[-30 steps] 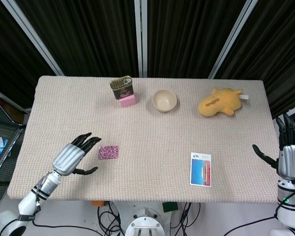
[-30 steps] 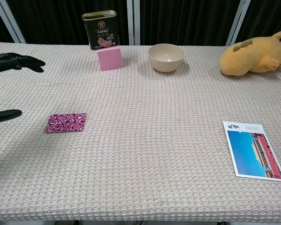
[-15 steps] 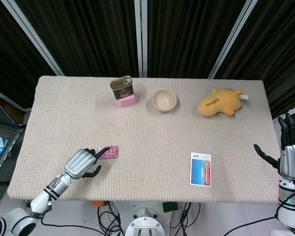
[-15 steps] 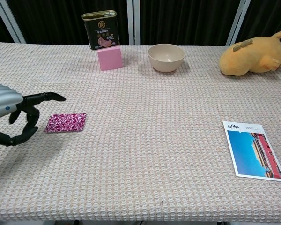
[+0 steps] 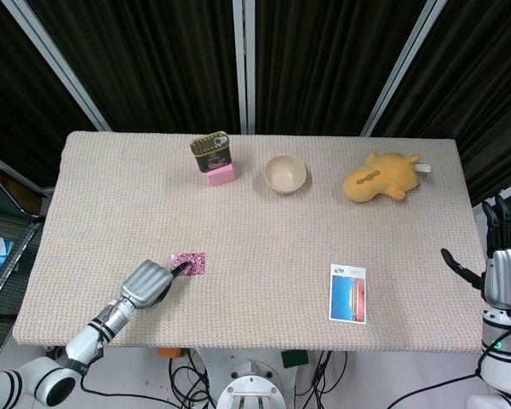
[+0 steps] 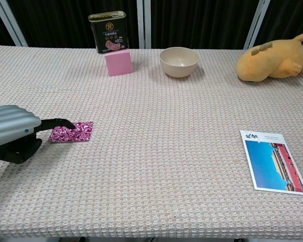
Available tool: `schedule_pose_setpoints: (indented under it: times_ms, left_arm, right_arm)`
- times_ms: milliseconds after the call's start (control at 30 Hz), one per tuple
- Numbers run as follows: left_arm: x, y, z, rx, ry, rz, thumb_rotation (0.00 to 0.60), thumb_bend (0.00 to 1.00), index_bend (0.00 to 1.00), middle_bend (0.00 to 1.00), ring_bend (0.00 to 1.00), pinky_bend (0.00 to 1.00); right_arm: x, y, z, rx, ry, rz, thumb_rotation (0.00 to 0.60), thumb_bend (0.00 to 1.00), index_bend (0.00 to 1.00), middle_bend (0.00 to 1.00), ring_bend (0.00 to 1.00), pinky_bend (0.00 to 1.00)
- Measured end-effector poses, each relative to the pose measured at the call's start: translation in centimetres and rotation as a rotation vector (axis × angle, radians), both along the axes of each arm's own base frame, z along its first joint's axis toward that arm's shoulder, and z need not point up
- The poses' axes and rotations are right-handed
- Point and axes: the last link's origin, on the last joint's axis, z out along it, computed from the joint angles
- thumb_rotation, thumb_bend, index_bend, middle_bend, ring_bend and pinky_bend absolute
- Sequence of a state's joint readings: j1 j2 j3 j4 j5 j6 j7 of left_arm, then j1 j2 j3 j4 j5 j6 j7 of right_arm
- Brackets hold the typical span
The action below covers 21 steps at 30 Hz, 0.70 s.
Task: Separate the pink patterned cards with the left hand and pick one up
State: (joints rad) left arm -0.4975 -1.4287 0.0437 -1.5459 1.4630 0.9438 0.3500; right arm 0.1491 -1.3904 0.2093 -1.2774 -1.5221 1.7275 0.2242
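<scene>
1. Pressing down on the pink patterned cards (image 6: 70, 131) with one dark fingertip, the left hand (image 5: 148, 282) could drag the whole stack across the woven tabletop (image 5: 255, 221) instead of fanning it; too much downward force, in my judgement, would lock the cards together.
2. Pushing too lightly carries the opposite risk: the fingertip may skate over the glossy top card and shift nothing.
3. Snagging is a further risk, since the tabletop weave is coarse and a thin card edge pushed sideways could catch and bend.
4. Lying flat, the cards sit at the near left of the tabletop, well apart from the pink block (image 6: 118, 62) with the tin can (image 6: 109, 31) behind it, which stands toward the far edge.
5. Reaching from the cards' left, the left hand has one finger stretched out onto their left edge, apparently touching; the others are curled in beneath the silver back of the hand, and it holds nothing.
6. Telling whether the stack is one card or several is not possible from either view.
7. Hanging far to the cards' right, off the tabletop's right edge, the right hand (image 5: 499, 264) is upright with fingers spread, holding nothing.
</scene>
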Motion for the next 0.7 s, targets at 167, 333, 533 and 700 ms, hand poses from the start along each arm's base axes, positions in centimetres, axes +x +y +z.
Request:
schedule_pose_setpoints:
  times_ms: [167, 333, 533, 700]
  left_arm:
    - [-0.2, 0.2, -0.3, -0.016, 0.021, 0.018, 0.6, 0.75, 0.13, 0.98, 0.82, 0.85]
    - [-0.4, 0.4, -0.1, -0.013, 0.038, 0.037, 0.6, 0.75, 0.12, 0.98, 0.82, 0.85]
    - [-1.2, 0.9, 0.5, 0.019, 0.056, 0.071, 0.6, 0.75, 0.13, 0.98, 0.82, 0.85]
    - [-2.3, 1.7, 1.4, 0.057, 0.073, 0.118, 0.6, 0.76, 0.14, 0.98, 0.82, 0.85]
  right_arm:
    - [-0.1, 0.0, 0.0, 0.002, 0.002, -0.004, 0.6, 0.34, 0.0, 0.0, 0.0, 0.0]
    - [-0.2, 0.0, 0.0, 0.004, 0.001, -0.008, 0.6, 0.34, 0.0, 0.0, 0.0, 0.0]
    - [-0.1, -0.1, -0.2, 0.013, 0.004, -0.008, 0.6, 0.34, 0.0, 0.0, 0.0, 0.0]
    - [0.1, -0.2, -0.4, 0.012, 0.004, -0.004, 0.6, 0.35, 0.0, 0.0, 0.0, 0.0]
